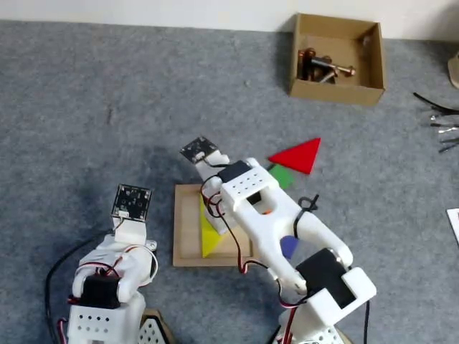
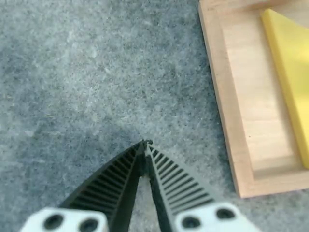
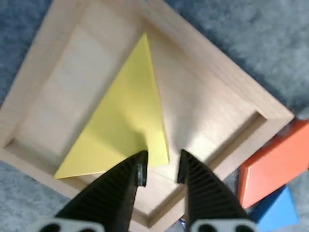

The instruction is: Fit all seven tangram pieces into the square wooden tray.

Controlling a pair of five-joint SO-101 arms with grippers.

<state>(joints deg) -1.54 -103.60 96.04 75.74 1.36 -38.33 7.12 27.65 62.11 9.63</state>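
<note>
The right gripper (image 3: 161,166) hangs over the wooden tray (image 3: 219,72). Its fingers are slightly parted and hold nothing, with the tips above the square corner of the yellow triangle (image 3: 123,121). That piece lies flat in the tray, its long edge facing left and running near to far. The left gripper (image 2: 146,143) is clenched empty over the carpet (image 2: 72,72) left of the tray. The red triangle (image 1: 297,154) and green piece (image 1: 282,176) lie to the far right of the tray, so the right arm looks nearer for fetching them.
</note>
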